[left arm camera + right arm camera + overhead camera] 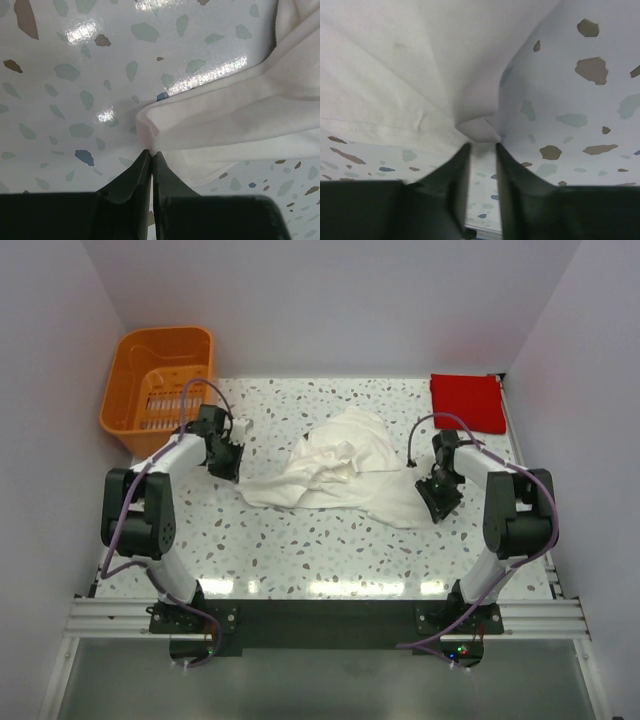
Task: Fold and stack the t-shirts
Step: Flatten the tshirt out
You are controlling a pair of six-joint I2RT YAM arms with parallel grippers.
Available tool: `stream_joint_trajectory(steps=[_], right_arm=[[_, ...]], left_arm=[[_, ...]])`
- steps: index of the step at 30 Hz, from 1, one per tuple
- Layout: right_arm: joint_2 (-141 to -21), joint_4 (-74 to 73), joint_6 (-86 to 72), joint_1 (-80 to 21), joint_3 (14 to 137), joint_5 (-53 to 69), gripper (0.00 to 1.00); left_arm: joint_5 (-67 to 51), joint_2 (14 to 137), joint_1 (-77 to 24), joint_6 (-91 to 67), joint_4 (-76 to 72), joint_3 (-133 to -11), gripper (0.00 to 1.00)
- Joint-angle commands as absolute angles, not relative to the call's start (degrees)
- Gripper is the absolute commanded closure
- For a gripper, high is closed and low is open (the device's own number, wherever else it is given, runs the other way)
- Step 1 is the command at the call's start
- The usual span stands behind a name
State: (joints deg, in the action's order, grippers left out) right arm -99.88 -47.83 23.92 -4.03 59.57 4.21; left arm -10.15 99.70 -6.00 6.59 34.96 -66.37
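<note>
The left gripper (228,462) is clenched on the cream-white t-shirt (340,468). In the left wrist view its dark fingers (127,185) press almost flat against each other, and a folded corner of the cloth sits pinched right at their tips. From that corner the shirt runs off to the gripper's right in thick soft folds over the speckled desk (300,550).

The right gripper (436,498) stands at the opposite corner of the same shirt. In the right wrist view its jaws are a narrow slot apart, and the desk shows through the gap. A puckered fold of the cloth lies right at the tips. Creases in the fabric run toward that fold, but it is not clear whether the fingers (455,185) actually clamp it.

Seen from above, the cream-white t-shirt lies crumpled between the two grippers, bunched higher at its middle. The red t-shirt (467,402) lies as a flat folded square beyond the right gripper, well apart from it at the desk's far corner. An orange slotted basket (160,380) stands just beyond the left gripper.
</note>
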Motion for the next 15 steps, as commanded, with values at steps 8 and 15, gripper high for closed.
stream_joint_trajectory(steps=[8,15], right_arm=[[-95.73,-49.72,29.43,2.43,66.50,22.99,1.00],[-88.43,-52.48,28.48,8.87,78.30,36.54,1.00]], left_arm=[[-20.56,93.78,-2.90,5.98,31.64,-69.60,1.00],[-27.68,88.16,-1.67,4.93,26.21,-76.54,1.00]])
